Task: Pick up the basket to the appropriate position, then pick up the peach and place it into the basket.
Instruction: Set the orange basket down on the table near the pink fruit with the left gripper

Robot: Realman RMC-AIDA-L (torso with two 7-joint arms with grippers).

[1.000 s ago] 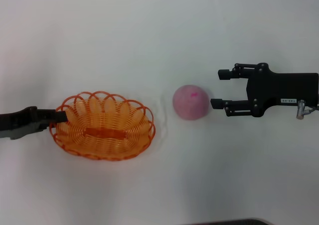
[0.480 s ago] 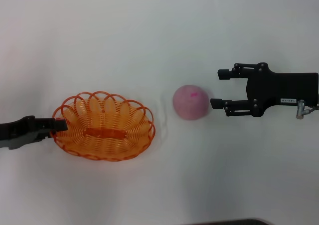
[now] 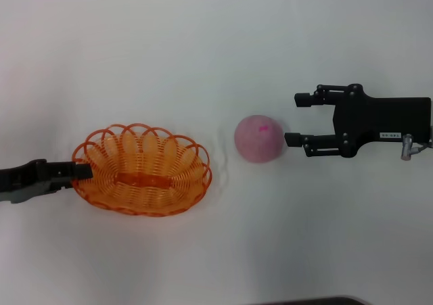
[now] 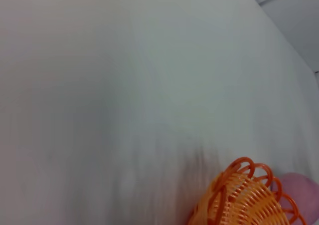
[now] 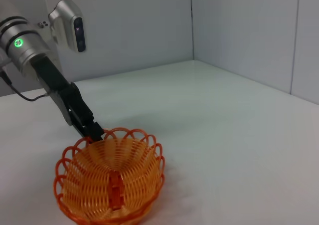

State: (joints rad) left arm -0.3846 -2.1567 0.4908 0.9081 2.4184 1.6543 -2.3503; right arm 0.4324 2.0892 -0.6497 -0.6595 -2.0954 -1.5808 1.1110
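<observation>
The orange wire basket [image 3: 141,169] sits on the white table at the left; it also shows in the left wrist view [image 4: 244,197] and the right wrist view [image 5: 110,185]. My left gripper [image 3: 82,171] reaches in from the left and is part open at the basket's left rim, as the right wrist view [image 5: 92,130] also shows. The pale-pink peach [image 3: 259,138] lies right of the basket, with a magenta mark on top; its edge shows in the left wrist view [image 4: 305,195]. My right gripper [image 3: 298,120] is open just right of the peach, its nearer fingertip almost at the fruit.
The white table [image 3: 203,48] stretches on all sides of the objects. Grey walls [image 5: 239,30] stand behind it in the right wrist view. A dark edge [image 3: 311,301] shows at the table's near side.
My left gripper has dropped a little toward the near side at the basket's rim, and the basket has shifted slightly right. The right gripper and the peach have stayed put.
</observation>
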